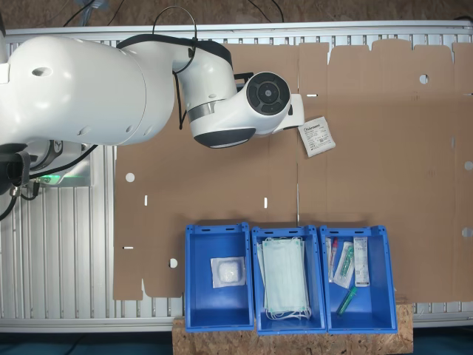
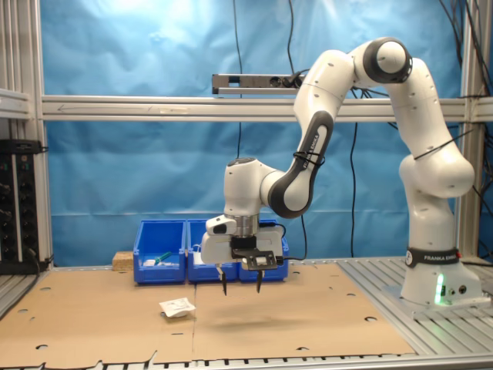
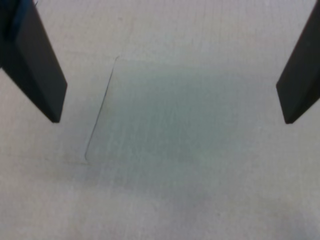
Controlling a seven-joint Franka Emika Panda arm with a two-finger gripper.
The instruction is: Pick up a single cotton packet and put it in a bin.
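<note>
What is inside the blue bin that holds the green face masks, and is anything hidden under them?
The middle bin holds a stack of face masks with white ear loops. They cover most of its floor, so whatever lies under them cannot be seen.

Overhead view, side view, close wrist view

We see the gripper (image 2: 240, 290) hanging spread above bare cardboard sheet (image 2: 308, 316), nothing between its fingers (image 3: 37, 75). In the first exterior view, the cotton packet (image 1: 318, 136) lies alone at three o'clock of the wrist; three blue bins (image 1: 287, 277) stand wall-to-wall toward six o'clock, open-topped.
</note>
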